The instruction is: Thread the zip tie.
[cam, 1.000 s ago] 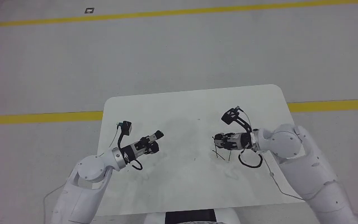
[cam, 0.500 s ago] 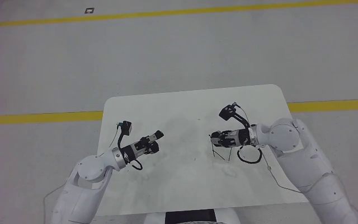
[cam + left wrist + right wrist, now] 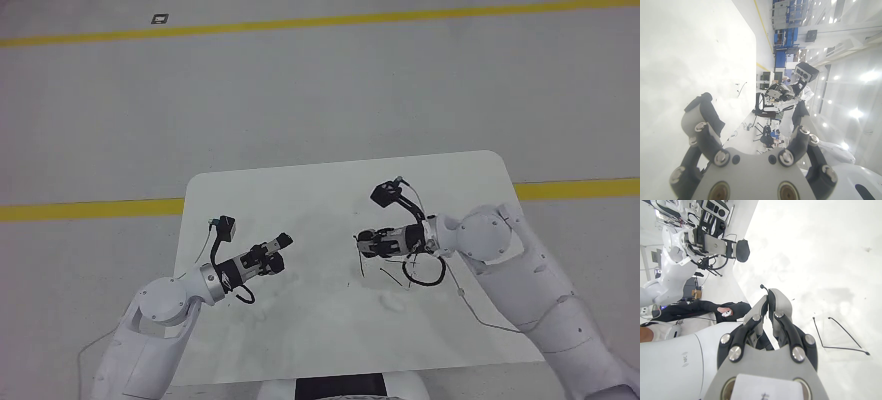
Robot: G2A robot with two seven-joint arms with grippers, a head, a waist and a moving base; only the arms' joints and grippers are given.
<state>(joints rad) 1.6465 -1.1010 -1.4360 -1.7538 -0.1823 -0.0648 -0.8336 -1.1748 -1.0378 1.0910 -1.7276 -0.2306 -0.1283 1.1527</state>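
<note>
My right gripper (image 3: pixel 768 294) is shut on a thin black zip tie (image 3: pixel 762 286), whose small head sticks out past the fingertips. In the top view the right gripper (image 3: pixel 362 240) hovers over the middle of the white table (image 3: pixel 300 195), and the held zip tie (image 3: pixel 357 266) trails down from it. My left gripper (image 3: pixel 277 250) is over the left part of the table, a short way from the right one. The left gripper (image 3: pixel 753 108) is open with nothing between its fingers and faces the right gripper (image 3: pixel 778 92).
Three loose black zip ties (image 3: pixel 845 332) lie nearly straight on the table beside the right gripper, and these spare ties (image 3: pixel 392 276) sit just right of the table's centre. The table's front edge is close to both arms.
The right gripper has moved left across the table toward the left gripper, carrying the zip tie away from the loose ties. The left arm has stayed still.
</note>
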